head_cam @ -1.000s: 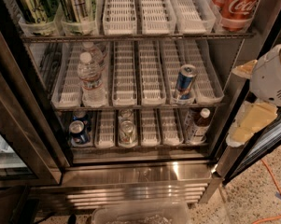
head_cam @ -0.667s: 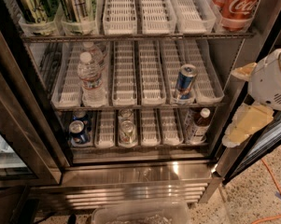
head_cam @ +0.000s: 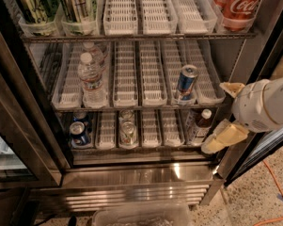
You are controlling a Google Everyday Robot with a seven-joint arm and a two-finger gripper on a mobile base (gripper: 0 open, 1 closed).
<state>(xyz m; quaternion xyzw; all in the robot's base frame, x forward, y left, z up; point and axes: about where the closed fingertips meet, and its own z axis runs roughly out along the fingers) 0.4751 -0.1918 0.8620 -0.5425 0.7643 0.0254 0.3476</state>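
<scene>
1. The gripper [head_cam: 224, 114] is hanging at the right edge of the open drinks cooler [head_cam: 33, 126], just in front of its right door post, level with the gap between the middle and bottom shelves.
2. Its two yellowish fingers [head_cam: 224, 138] are standing spread apart, one up high and one down low, and they're pinching nothing.
3. Closest thing to it is a small dark bottle [head_cam: 200, 126] with a white cap. It's standing upright at the right end of the bottom shelf, just left of the lower finger. Can't tell if they're touching; it looks like a small gap.
4. A blue can [head_cam: 185, 84] is sitting upright on the middle shelf, in a white slotted tray [head_cam: 153, 79], up and to the left of the gripper, near the upper finger but apart from it.
5. Further left on that same shelf, two water bottles [head_cam: 91, 79] are lining up one behind the other.
6. The bottom shelf is also holding a silver can [head_cam: 128, 131] in the middle and a blue can [head_cam: 79, 133] at the left.
7. Up top, green cans [head_cam: 75, 1] are sitting at the left and red Coca-Cola cans [head_cam: 239, 4] at the right.
8. A clear plastic bin [head_cam: 143, 214] is lying on the floor in front of the cooler, and an orange cable [head_cam: 275, 192] is running across the floor at the right.
</scene>
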